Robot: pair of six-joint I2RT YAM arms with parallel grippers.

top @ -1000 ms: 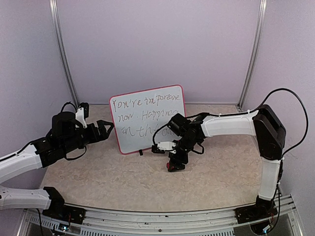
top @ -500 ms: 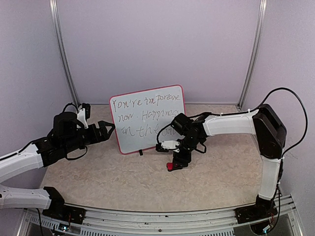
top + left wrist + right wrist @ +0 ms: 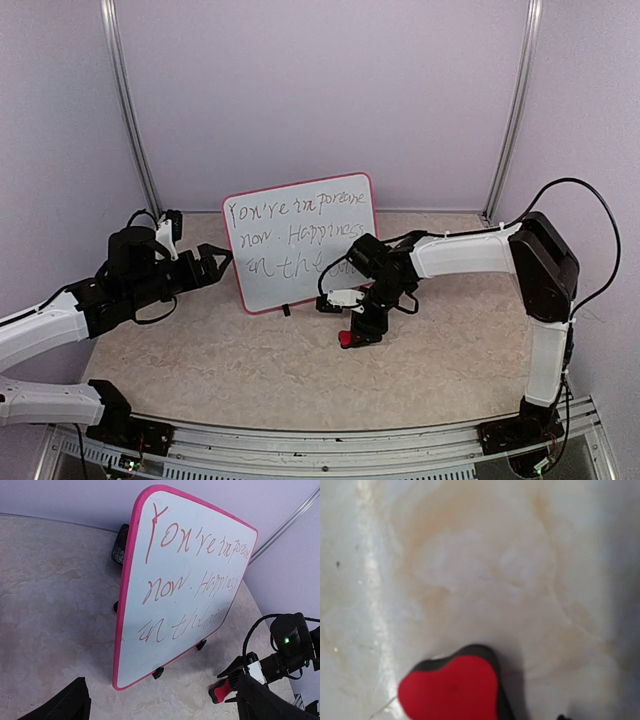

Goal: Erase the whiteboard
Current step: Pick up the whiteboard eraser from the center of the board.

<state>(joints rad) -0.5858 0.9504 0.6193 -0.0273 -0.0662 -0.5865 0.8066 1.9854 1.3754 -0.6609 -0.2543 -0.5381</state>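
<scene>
Top external view: one whiteboard stands propped near the bench's middle, its three written lines unchanged. One red eraser lies just before it. The right pincer has edged over it, and I cannot tell whether it grips. Wiping likely hasn't begun. The left pincer hovers spread wide beside the board.

Top view: bright, soft, even light. The lavender walls are flat-lit, with only faint soft-edged shadows on the table. Left wrist: sharp. The whiteboard is evenly lit, its writing readable, with a slight wide-angle lean. Right wrist: very close, everything soft. The red eraser is blurred, and a glare streak runs down the table's left side.
</scene>
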